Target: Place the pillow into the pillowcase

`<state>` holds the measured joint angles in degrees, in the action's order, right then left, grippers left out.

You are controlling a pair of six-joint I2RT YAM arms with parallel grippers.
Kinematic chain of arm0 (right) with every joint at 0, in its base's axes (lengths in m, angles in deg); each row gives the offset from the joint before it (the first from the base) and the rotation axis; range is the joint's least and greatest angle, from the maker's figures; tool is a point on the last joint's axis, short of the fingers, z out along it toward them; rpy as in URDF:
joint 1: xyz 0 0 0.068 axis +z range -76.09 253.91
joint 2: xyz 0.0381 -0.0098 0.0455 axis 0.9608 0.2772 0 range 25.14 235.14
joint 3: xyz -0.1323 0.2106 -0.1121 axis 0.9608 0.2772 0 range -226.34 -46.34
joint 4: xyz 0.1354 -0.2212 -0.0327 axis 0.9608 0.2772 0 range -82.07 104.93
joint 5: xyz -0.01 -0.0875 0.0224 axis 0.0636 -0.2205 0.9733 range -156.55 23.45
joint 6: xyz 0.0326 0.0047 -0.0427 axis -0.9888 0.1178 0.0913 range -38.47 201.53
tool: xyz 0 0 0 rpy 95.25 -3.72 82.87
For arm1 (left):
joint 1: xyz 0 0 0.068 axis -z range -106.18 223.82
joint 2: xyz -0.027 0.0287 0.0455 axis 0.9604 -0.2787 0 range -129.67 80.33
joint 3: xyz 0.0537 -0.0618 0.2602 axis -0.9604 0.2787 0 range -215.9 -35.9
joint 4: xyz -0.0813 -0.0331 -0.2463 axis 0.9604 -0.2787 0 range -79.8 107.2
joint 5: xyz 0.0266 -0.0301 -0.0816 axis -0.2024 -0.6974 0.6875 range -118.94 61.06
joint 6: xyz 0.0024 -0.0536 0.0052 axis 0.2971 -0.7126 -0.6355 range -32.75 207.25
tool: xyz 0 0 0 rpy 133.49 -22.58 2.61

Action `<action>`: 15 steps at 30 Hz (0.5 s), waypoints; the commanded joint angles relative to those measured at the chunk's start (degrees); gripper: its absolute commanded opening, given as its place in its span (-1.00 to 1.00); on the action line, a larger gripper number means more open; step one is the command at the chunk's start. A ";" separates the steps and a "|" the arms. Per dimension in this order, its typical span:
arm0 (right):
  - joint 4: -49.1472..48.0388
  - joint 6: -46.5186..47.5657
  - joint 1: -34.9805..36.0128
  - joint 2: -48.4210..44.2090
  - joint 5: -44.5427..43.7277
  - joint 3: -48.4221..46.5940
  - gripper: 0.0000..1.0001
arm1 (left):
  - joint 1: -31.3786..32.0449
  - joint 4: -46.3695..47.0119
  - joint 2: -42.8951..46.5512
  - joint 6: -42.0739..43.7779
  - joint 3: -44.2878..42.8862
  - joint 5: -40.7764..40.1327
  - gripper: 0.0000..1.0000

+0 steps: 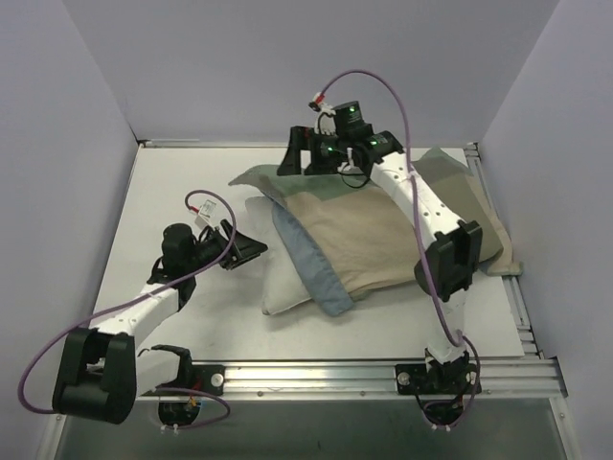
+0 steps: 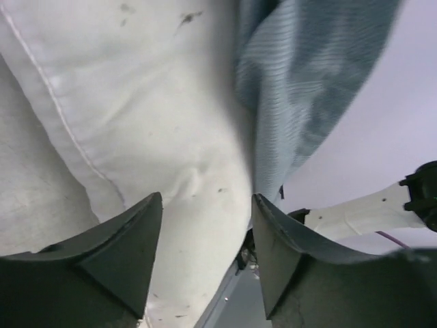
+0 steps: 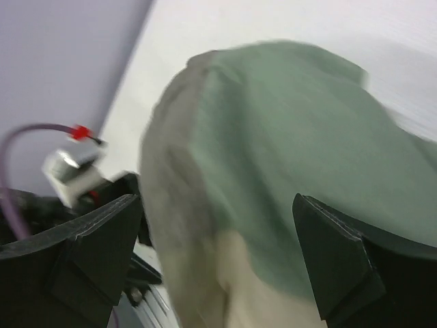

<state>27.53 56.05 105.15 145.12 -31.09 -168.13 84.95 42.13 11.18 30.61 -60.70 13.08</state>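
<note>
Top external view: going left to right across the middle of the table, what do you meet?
left end effector → pillow, its bare white end → pillowcase

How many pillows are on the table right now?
1. The pillow lies on the table, its near-left end bare, the rest covered by the pillowcase. Another under the cloth would be hidden.

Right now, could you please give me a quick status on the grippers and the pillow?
Left gripper open, at bare end of pillow. Right gripper open, over far green corner of pillowcase. Pillow mostly covered, one end out. Nothing in the way.
</note>
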 commanded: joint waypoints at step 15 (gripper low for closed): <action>26.55 20.56 4.18 -6.62 -5.16 12.65 -0.17 | 6.44 18.78 -21.19 -3.72 -5.26 -3.09 0.16</action>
<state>50.52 76.84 109.94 133.91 -39.27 -154.76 90.53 46.63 -6.63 31.02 -62.91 10.28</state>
